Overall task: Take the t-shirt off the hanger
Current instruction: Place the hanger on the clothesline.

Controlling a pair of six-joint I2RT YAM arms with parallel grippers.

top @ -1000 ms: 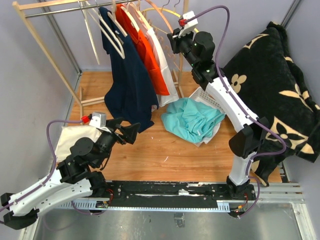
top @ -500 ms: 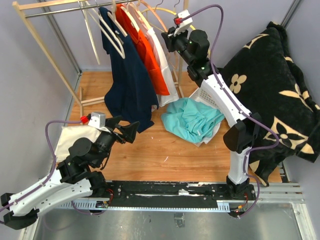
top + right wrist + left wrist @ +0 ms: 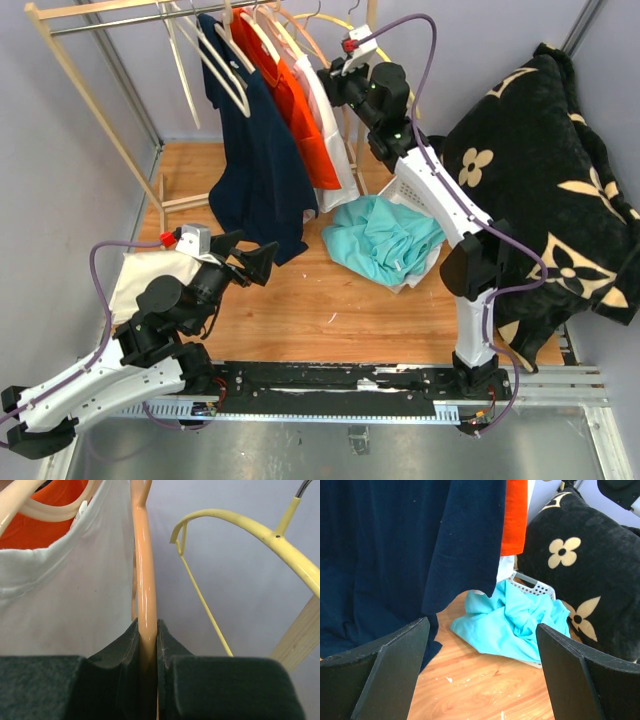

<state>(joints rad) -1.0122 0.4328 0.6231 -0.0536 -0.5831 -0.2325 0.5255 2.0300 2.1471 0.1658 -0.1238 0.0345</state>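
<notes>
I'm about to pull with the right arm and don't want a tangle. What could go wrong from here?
1. The right gripper is shut on the peach hanger beside the white shirt. That may not be the hanger carrying the shirt, so a pull might free nothing.
2. The yellow hanger hangs close by and could snag.
3. The left gripper is open, low by the navy shirt, so nothing steadies the cloth.

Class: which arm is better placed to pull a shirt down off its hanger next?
Left, probably: the left gripper is open, empty, facing the navy t-shirt; the right gripper is shut on the orange hanger.
</notes>
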